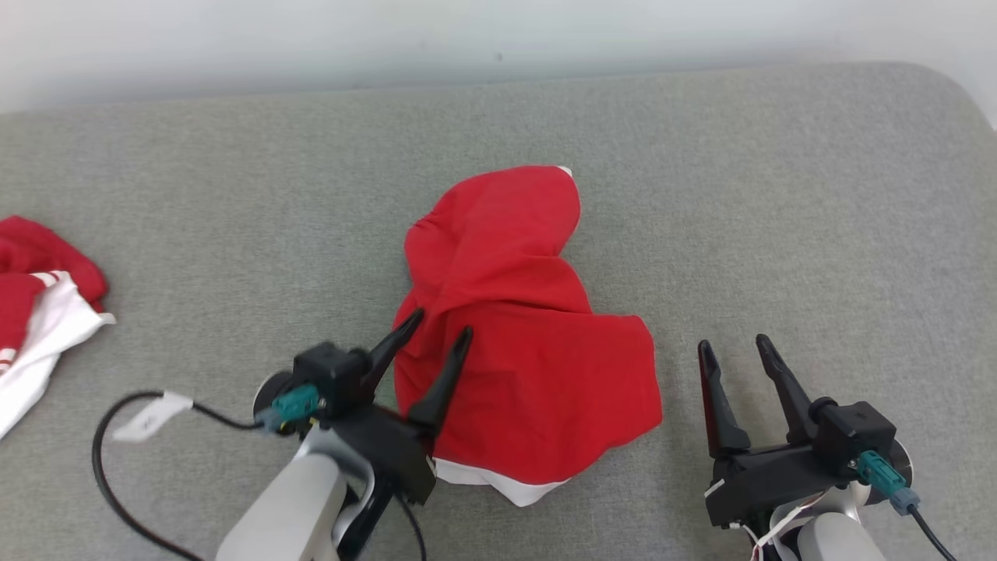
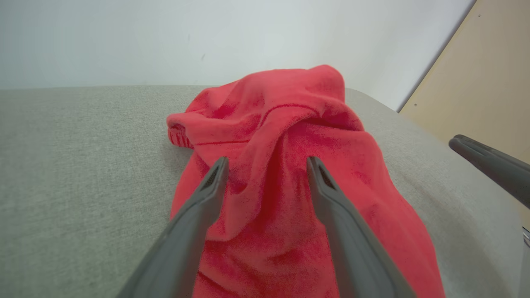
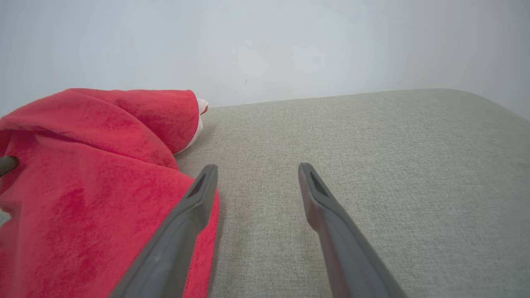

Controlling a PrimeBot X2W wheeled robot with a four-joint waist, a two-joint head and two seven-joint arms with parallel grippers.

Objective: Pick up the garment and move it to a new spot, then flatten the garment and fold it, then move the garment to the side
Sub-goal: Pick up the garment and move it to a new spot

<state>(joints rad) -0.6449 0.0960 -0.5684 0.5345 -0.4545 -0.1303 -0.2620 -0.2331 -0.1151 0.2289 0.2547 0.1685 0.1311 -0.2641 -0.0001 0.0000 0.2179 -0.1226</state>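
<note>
Head view: A red garment (image 1: 530, 327) lies crumpled in the middle of the grey fabric-covered counter (image 1: 779, 195), with a white edge showing at its near hem and at its far tip. The left hand (image 1: 444, 322) is over the garment's left edge, fingers apart and clamped on nothing. The right hand (image 1: 732, 343) is just right of the garment, over bare counter, fingers likewise apart and empty. A second heap of red and white clothing (image 1: 39, 312) lies at the far left edge, well apart from the garment. A black cable (image 1: 101, 460) with a white tag (image 1: 152, 417) loops on the counter beside the left arm.

Left wrist view: The left hand (image 2: 268, 159) has both fingers spread above the red cloth (image 2: 290, 124), which is bunched into folds with a ribbed cuff at its left. Whether the tips touch the fabric, I cannot tell. One finger of the right hand shows at the right edge.

Right wrist view: The right hand (image 3: 257, 167) is spread wide. Its left finger (image 3: 182, 231) overlaps the garment's edge (image 3: 103, 165); its other finger is over bare counter.
</note>
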